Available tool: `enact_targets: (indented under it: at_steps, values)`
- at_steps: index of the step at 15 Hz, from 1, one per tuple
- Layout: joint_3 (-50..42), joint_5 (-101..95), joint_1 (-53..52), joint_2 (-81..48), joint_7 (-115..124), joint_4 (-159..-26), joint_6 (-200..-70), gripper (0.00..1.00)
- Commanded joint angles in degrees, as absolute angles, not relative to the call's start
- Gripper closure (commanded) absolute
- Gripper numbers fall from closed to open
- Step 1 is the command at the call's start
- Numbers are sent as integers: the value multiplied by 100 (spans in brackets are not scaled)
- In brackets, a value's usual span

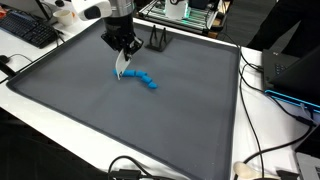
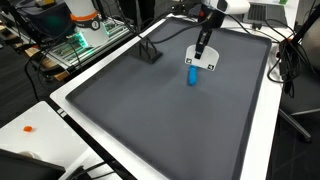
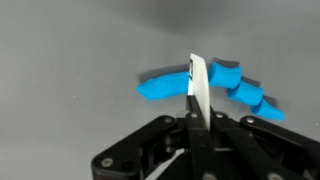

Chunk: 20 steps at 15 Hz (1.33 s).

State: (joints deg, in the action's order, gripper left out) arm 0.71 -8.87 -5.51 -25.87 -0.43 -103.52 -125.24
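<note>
White card with dark markings: hanging upright, showing edge-on in the wrist view. The fingers of the gripper are clamping its upper part. Its lower edge is reaching down to the grey mat covering the bench; whether it is touching cannot be told. It is hanging well away from the bench edge where a black stand is standing. Blue roll of modelling dough, cut into pieces: lying flat on the mat just beside the card, curving away toward the bench middle.
</note>
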Motion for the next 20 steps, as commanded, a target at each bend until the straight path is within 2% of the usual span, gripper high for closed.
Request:
enact_targets:
  at_steps: [1,20]
  values:
    - [79,-980,-495,-2740,-181,-10302,-12635,99]
    - [55,-1303,-474,-3032,-593,-10465,-13157,99]
